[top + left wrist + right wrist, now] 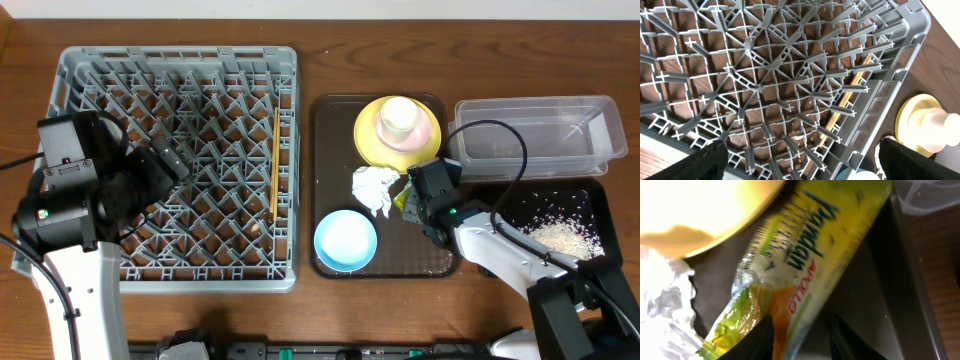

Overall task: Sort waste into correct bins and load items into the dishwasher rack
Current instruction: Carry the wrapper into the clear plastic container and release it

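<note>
My right gripper point(413, 196) is down on the dark brown tray, closing on the lower end of the yellow-green snack packet point(810, 260), which runs between its fingers point(757, 340). The crumpled white napkin point(374, 189) lies just left of it. Behind them, a small white cup point(400, 118) stands on the yellow plate point(372, 140). The light blue bowl point(346, 240) sits at the tray's front. My left gripper point(807, 167) hangs open over the grey dishwasher rack point(70, 70), holding nothing. The wooden chopsticks point(274, 165) lie in the rack's right side.
The clear plastic tub point(535, 135) stands at the back right. In front of it, the black tray point(590, 195) holds loose white rice scraps point(565, 237). The brown serving tray point(330, 150) lies between rack and bins.
</note>
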